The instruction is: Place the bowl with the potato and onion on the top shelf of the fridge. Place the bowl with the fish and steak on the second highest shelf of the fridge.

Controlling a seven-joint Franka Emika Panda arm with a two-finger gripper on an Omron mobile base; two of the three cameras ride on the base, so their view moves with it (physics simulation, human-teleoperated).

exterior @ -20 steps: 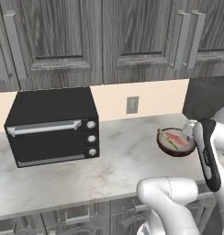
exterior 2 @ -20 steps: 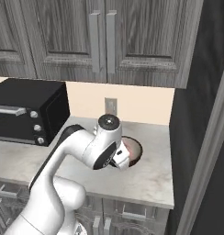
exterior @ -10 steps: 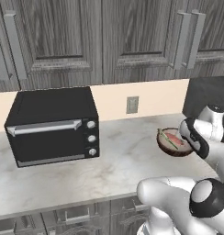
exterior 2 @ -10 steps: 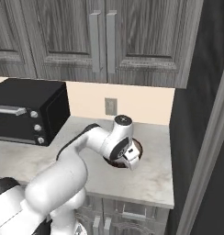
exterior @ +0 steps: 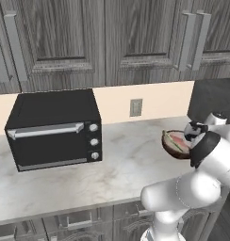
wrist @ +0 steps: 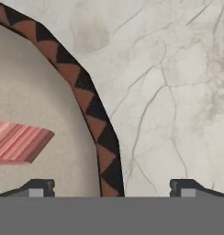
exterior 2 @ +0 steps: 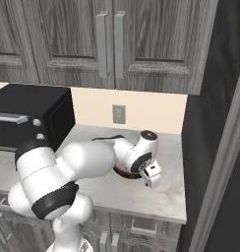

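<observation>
The bowl with the fish and steak (exterior: 174, 143) is a dark brown bowl with pinkish pieces, standing on the marble counter (exterior: 112, 174) near its right end. In the right base view a sliver of this bowl (exterior 2: 123, 172) shows under the arm. My gripper (exterior 2: 150, 178) hangs at the bowl's right rim. In the hand view the gripper (wrist: 111, 188) is open, one fingertip (wrist: 38, 187) inside the patterned rim (wrist: 93, 110) and the other outside over the counter. A red steak slice (wrist: 17, 142) lies inside. The bowl with the potato and onion and the top shelf are out of view.
A black toaster oven (exterior: 53, 129) stands on the counter's left part. Dark wood wall cabinets (exterior: 135, 37) hang above. The dark fridge (exterior 2: 210, 123) rises directly right of the counter's end, with a pale bar (exterior 2: 225, 162) slanting in front of it.
The arm has folded over and the hand has come down from above the bowl to its right rim. The bowl has stayed in place.
</observation>
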